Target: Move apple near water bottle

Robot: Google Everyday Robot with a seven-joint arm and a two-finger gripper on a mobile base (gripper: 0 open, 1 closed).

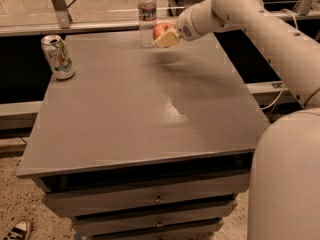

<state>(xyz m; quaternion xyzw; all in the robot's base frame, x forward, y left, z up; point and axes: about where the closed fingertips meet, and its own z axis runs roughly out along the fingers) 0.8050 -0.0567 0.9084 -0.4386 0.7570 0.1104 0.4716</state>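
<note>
Worktop of flat, matte grey, roughly square, with a faint sheen near its middle, sits on a grey cabinet of drawers fitted with small metal pulls. The robot's body fills the lower right corner as a smooth, rounded white shell. From it the arm, a thick white tube dotted with small holes, reaches across the far right corner of the worktop. The floor below is speckled stone, and a pale metal rail runs behind the back edge.

At the middle of the back edge stands the water bottle, upright, clear ribbed plastic with a white cap and a dark label band. A drink can, white and green with a silver top, stands upright near the far left corner, well apart from the bottle.

The hand is at the arm's tip, its pale fingers clasped around the apple. The apple is round, red and yellowish, and is held above the worktop just beside the bottle, on its right. The toe of a sneaker shows on the floor at lower left.
</note>
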